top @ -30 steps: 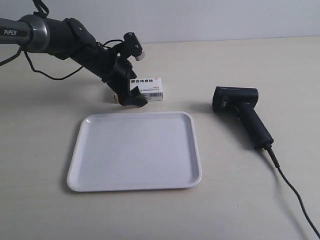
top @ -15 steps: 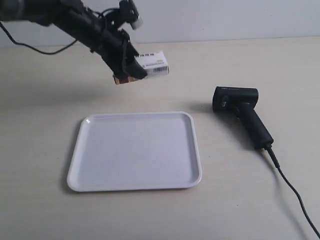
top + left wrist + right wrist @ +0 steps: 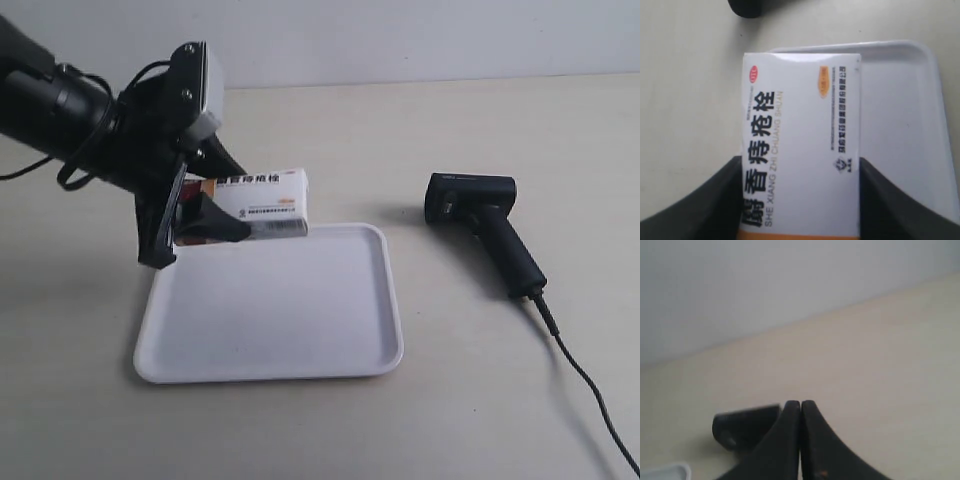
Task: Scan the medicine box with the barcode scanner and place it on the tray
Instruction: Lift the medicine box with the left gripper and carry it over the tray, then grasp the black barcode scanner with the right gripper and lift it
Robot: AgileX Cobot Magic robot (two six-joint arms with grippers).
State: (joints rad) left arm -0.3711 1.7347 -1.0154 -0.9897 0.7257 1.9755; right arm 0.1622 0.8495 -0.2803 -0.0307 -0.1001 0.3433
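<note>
The white medicine box (image 3: pixel 262 203) hangs in the air over the far left part of the white tray (image 3: pixel 300 320), held by the arm at the exterior view's left. My left gripper (image 3: pixel 205 210) is shut on the box. In the left wrist view the medicine box (image 3: pixel 800 145) sits between both black fingers (image 3: pixel 715 210), its printed face toward the camera and the tray (image 3: pixel 905 125) below it. The black barcode scanner (image 3: pixel 485 225) lies on the table right of the tray. My right gripper (image 3: pixel 800 405) is shut on nothing, with the scanner (image 3: pixel 742 426) just beyond its tips.
The scanner's black cable (image 3: pixel 585 385) trails toward the front right corner of the beige table (image 3: pixel 480 120). A pale wall rises behind the table's far edge.
The left arm lifted the box off the table, then swung it nearer the camera and down over the tray's far left part. The scanner has not moved.
</note>
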